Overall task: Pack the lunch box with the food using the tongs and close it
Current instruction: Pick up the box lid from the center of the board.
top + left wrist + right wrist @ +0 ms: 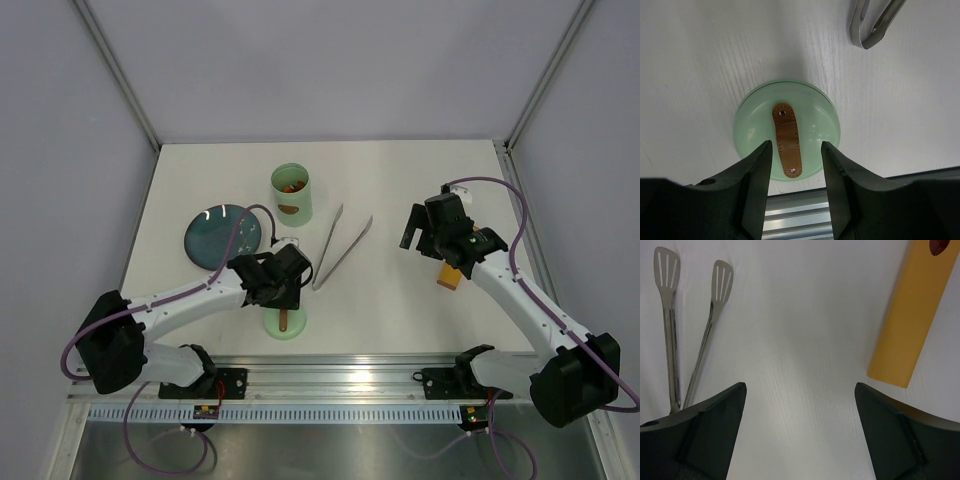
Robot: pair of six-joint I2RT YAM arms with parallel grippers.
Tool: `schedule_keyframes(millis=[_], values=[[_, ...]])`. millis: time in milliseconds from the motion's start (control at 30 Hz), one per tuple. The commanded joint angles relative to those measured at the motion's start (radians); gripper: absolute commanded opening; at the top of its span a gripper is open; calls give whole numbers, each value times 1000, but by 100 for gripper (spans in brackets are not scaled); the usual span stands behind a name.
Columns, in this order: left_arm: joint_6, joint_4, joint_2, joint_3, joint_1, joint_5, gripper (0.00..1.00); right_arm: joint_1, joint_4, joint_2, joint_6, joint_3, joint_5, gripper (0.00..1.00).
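Note:
The pale green lunch box (291, 195) stands upright and uncovered at the back of the table, with small orange food pieces (292, 186) inside. Its round green lid (787, 117) lies flat near the front edge, brown handle (786, 140) up. My left gripper (795, 152) hovers over the lid (284, 324), open; its fingers (759, 167) stand either side of the handle's near end without touching it. The silver tongs (338, 245) lie in a narrow V at mid-table. My right gripper (800, 390) is open and empty above bare table, right of the tongs (672, 325).
A dark blue round plate (222, 235) sits left of the lunch box. A flat orange-yellow strip (910, 315) lies just right of my right gripper (422, 238). The table's metal front rail (795, 217) runs directly in front of the lid.

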Motion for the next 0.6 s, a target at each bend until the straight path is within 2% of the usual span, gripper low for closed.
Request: schedule_keyframes(millis=[0,333,567], values=[[-33,41,17,-22,-5,23,46,-4,22,-6,-6,23,-3,98],[-53,82,37,-72,-7,58,43,-4,24,8,-7,28,-10,98],[-49,73,38,-62,-7,25,33,-6,22,12,-9,28,-13,98]])
